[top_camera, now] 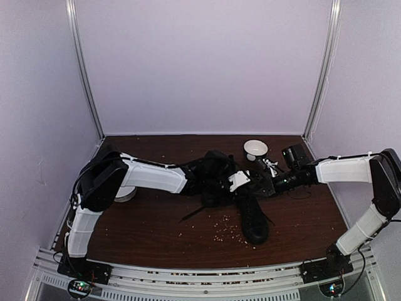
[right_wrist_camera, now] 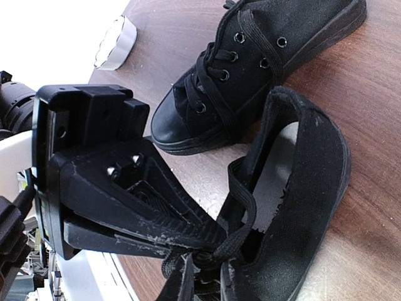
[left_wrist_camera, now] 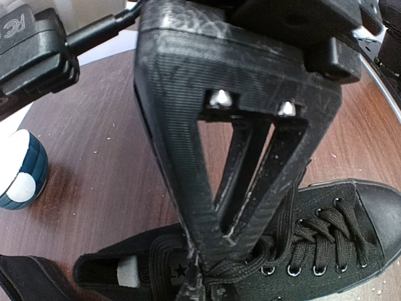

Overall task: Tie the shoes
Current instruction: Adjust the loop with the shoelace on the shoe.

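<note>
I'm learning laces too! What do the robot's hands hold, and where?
Left gripper pinches a lace by a shoe's tongue; right gripper is part open around a lace loop at a shoe's opening.

Lab test booth: pale lilac panels [top_camera: 207,63], aluminium posts [top_camera: 84,69], brown table [top_camera: 156,226].

a dark brown wood-grain table [top_camera: 301,219] forms the floor of a small booth. pale lilac walls [top_camera: 200,63], plain and unmarked, close it in at the back and on both sides. slim aluminium posts [top_camera: 86,69] rise at the two back corners. a ribbed metal rail [top_camera: 207,279] runs along the near edge. pale crumbs [top_camera: 222,229] lie scattered over the wood. the light is soft and even, with a dull sheen on the tabletop.
</note>
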Available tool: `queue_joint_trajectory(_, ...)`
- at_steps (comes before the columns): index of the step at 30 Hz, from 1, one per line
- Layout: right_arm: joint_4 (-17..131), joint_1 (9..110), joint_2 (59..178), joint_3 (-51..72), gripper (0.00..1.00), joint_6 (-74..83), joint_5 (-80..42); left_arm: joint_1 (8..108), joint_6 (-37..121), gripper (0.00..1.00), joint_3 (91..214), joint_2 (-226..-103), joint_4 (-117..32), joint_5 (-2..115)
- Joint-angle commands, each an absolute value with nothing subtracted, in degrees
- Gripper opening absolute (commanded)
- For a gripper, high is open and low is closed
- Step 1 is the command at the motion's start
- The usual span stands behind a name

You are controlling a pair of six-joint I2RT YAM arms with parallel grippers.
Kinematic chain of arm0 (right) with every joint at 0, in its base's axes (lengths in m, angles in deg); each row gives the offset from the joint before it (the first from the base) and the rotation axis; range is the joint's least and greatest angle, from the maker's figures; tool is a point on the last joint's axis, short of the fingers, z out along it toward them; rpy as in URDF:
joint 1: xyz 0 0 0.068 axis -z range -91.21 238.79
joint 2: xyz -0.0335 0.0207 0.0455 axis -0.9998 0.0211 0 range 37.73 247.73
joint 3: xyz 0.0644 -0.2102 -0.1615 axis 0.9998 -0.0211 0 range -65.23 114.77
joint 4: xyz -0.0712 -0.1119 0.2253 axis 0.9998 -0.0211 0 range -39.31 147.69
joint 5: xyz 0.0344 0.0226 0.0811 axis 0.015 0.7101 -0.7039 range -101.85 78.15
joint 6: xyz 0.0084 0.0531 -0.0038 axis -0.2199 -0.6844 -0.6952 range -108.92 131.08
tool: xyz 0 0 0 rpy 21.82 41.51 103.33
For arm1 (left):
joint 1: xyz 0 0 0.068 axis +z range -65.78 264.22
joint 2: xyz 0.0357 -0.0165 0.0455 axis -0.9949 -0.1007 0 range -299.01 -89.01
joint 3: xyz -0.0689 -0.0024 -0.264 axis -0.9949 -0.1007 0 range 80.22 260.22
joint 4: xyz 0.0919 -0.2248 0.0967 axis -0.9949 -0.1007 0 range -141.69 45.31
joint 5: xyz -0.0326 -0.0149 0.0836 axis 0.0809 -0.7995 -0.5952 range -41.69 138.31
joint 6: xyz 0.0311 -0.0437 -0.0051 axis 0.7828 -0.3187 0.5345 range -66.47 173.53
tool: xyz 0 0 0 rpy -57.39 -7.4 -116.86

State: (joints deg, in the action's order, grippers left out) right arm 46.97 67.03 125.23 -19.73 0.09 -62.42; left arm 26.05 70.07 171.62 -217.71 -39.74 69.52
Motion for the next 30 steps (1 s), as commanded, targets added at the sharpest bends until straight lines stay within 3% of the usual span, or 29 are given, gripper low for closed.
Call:
queue_joint_trajectory(1,46.4,67.2,124.4,-20.7,0.16,-0.4,-62.0,26.3,69.4,0.0,171.6,-217.9,-33.4,70.0)
queue_joint_trajectory(24,53.1,66.4,126.4,-21.6,0.17,-4.8,-62.6,26.3,69.6,0.0,171.5,-217.9,-33.3,70.3)
queue_joint_trajectory(30,53.4,66.4,126.6,-21.5,0.0,-5.2,-62.6,26.2,69.8,0.0,171.5,-217.8,-33.7,70.4)
